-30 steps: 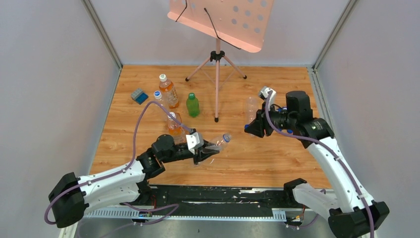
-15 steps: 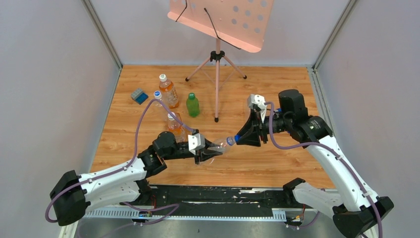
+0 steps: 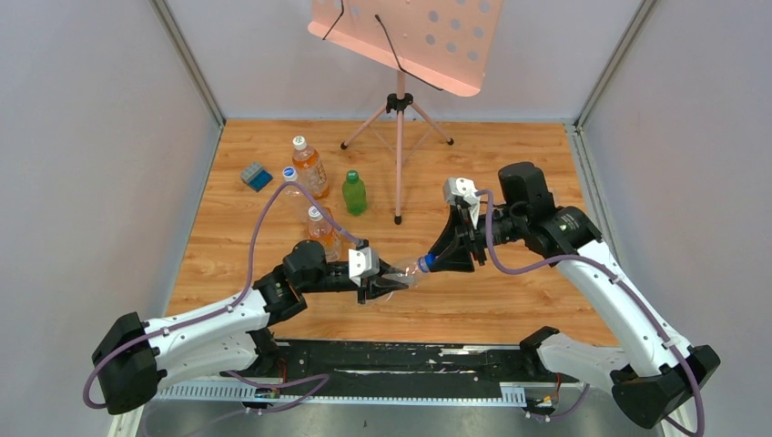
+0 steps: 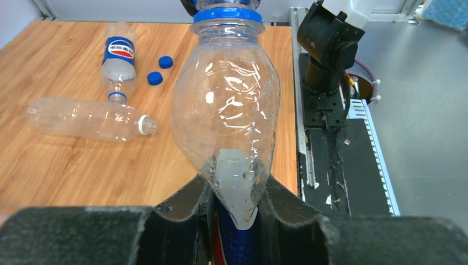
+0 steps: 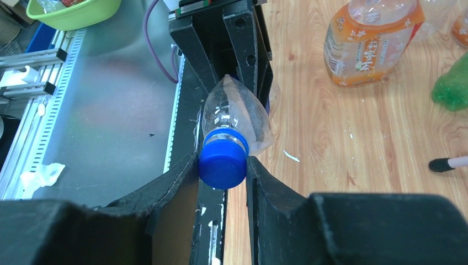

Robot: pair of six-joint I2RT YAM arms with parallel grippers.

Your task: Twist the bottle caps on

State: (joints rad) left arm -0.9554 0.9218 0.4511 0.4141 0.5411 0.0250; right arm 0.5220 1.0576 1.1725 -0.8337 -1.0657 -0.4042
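**Overhead view.** The arms meet at 6 o'clock of the table's centre.
- The left gripper (image 3: 378,289) is clenched on the lower end of one crumpled clear plastic bottle (image 3: 399,270), held nearly level.
- The right gripper (image 3: 443,259) is clamped on one round blue plastic screw cap (image 3: 424,264). The cap sits on that bottle's neck, at 3 o'clock of its body.
- Four bottles stand at 10 o'clock: a far orange bottle (image 3: 310,171) and a near orange bottle (image 3: 319,229), both white-capped; a blue-capped clear bottle (image 3: 291,187); and a green bottle (image 3: 354,194).
- One blue-grey rectangular block (image 3: 256,176) lies at 9 o'clock of these.

**Left wrist view.** Two loose blue caps (image 4: 165,62) (image 4: 155,78) lie beside two clear bottles on their sides: a labelled bottle (image 4: 118,61) and a white-necked bottle (image 4: 83,117). From above, none of these four can be made out. The held bottle's lower end is buried between the fingers.
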